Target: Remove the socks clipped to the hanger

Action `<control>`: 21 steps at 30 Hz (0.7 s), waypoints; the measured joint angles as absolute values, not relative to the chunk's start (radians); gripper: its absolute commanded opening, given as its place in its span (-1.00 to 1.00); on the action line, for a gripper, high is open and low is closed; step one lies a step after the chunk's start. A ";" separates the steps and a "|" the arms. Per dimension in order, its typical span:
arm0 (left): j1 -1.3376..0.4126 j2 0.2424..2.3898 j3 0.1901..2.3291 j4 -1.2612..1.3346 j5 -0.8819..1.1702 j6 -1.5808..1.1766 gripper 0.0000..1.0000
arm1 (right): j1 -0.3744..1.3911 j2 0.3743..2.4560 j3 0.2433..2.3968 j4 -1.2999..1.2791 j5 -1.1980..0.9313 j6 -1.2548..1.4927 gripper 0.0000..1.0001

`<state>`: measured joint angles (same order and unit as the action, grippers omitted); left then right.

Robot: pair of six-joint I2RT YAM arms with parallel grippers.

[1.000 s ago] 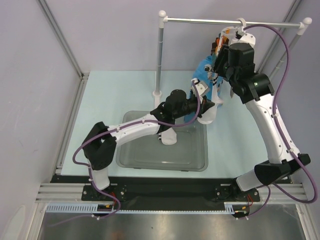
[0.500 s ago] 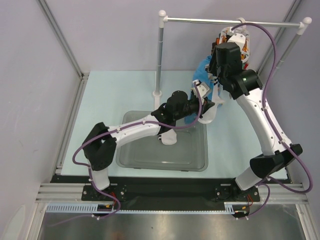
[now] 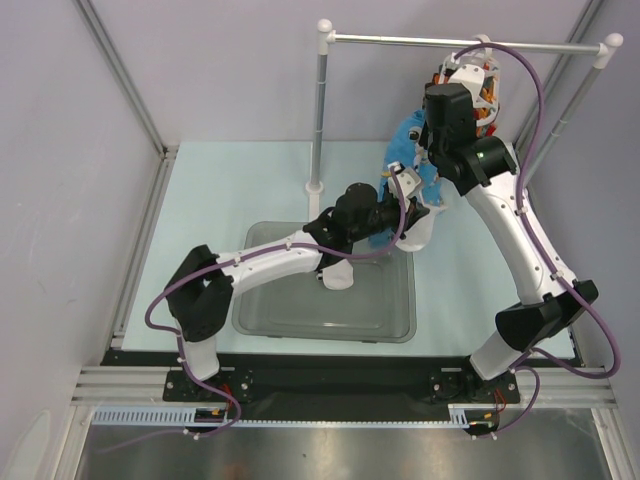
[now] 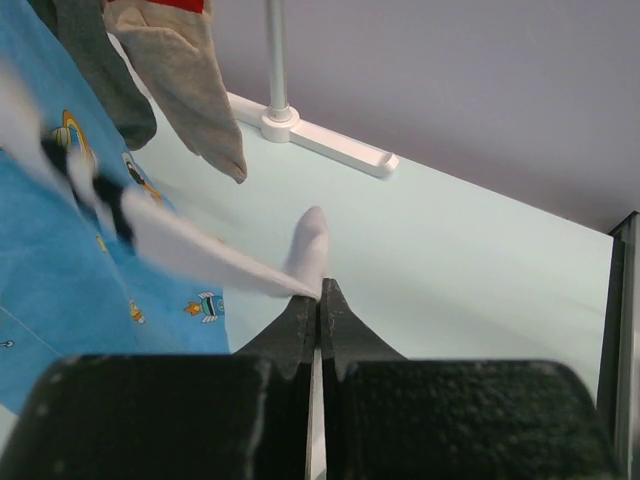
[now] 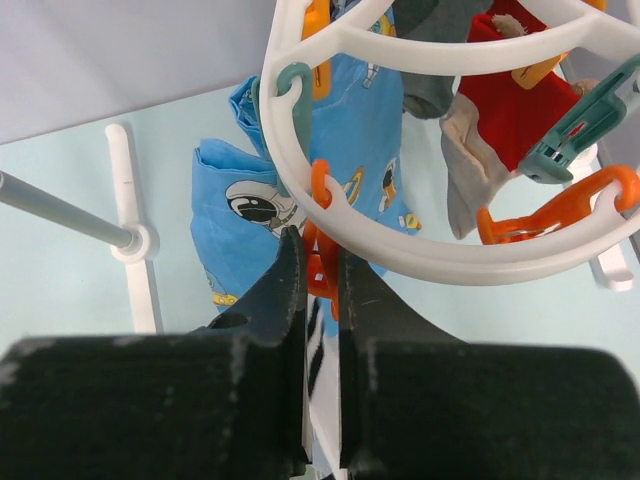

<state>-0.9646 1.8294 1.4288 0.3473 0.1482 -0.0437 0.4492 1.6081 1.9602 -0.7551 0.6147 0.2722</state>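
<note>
The white ring hanger [image 5: 420, 262] hangs from the rail at the back right, with orange pegs and teal pegs [image 5: 575, 130] around it. Several things dangle from it: a bright blue cartoon cloth [image 4: 60, 260], a grey sock [image 4: 190, 80] and a red-and-grey one [image 5: 510, 110]. My right gripper [image 5: 322, 262] is shut on an orange peg just under the ring, and a white sock with black stripes hangs below that peg. My left gripper [image 4: 320, 290] is shut on the lower end of a white sock [image 4: 210, 255], which stretches up and to the left from the fingertips.
The metal rail stand has an upright pole [image 3: 320, 110] and a top bar [image 3: 420, 42], and its white foot [image 4: 320, 140] lies on the pale green table. A grey tray [image 3: 300, 300] sits under the left arm. Frame posts and walls close in both sides.
My right arm shifted a little at the hanger and its gripper closed on the orange peg. My left gripper stayed shut on the white sock and hardly moved.
</note>
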 measured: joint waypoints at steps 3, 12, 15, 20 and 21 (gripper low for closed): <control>-0.966 1.829 1.429 0.339 0.148 -0.044 -1.00 | 0.449 1.608 1.960 -0.749 0.613 0.268 -1.00; -0.966 1.768 1.354 0.304 0.101 -0.044 -1.00 | 0.450 1.607 1.960 -0.746 0.585 0.270 -0.43; -0.966 1.679 1.293 0.210 0.060 -0.060 -1.00 | 0.448 1.598 1.955 -0.746 0.548 0.271 -0.02; -0.966 1.529 1.265 -0.010 0.013 -0.125 -1.00 | 0.448 1.540 1.873 -0.734 0.452 0.265 0.30; -0.966 1.491 1.240 -0.041 0.002 -0.139 -1.00 | 0.447 1.522 1.846 -0.726 0.428 0.263 0.35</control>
